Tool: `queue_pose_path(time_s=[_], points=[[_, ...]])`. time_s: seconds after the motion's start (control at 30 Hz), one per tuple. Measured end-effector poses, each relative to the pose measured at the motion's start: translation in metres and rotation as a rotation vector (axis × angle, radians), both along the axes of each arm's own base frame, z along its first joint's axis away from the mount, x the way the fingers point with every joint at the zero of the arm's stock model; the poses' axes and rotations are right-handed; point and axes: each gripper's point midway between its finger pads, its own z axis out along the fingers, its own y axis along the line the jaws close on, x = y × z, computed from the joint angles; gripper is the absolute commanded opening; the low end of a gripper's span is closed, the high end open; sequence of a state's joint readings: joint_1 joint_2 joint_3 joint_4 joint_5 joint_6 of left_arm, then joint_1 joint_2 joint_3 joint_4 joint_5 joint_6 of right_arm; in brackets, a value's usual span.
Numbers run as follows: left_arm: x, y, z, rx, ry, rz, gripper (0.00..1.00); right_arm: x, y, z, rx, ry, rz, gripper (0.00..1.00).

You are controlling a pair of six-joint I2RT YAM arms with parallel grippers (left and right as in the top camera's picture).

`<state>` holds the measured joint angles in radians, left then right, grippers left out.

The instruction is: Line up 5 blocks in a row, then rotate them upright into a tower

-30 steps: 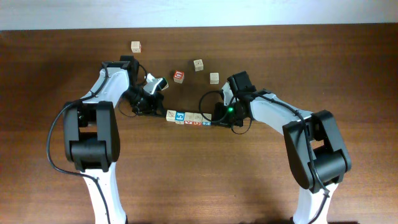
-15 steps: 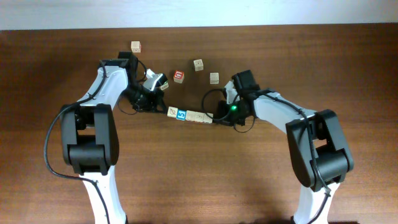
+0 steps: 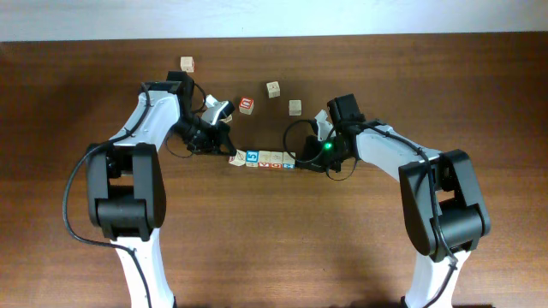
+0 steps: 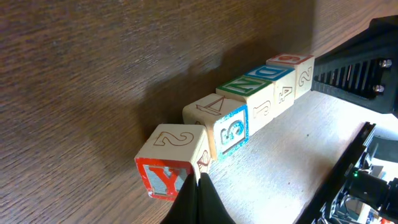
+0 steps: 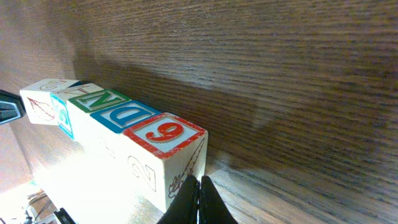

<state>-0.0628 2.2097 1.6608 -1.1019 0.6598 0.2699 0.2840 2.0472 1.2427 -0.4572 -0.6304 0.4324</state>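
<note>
Five blocks (image 3: 262, 160) lying in one touching row, running 9 to 3 o'clock across the table (image 3: 274, 239). Left gripper (image 4: 198, 190) sitting fully closed and empty, tip against the Y block (image 4: 163, 177) at 9 o'clock. Right gripper (image 5: 198, 193) likewise closed and empty, pressing against the 6 block (image 5: 163, 140) at 3 o'clock. Five loose blocks (image 3: 273, 89) lying toward 12.

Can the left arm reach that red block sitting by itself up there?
Probably yes: the red block stands alone, close to the left gripper, with nothing between them, though its jaws are shut now.
</note>
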Motion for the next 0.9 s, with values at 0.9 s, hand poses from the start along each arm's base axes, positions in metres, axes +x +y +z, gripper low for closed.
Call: queue_pose_path(time_s=[0.9], points=[[0.018, 0.037, 0.003, 0.258, -0.077, 0.082, 0.00, -0.002, -0.001, -0.001, -0.008, -0.004, 0.015, 0.05]])
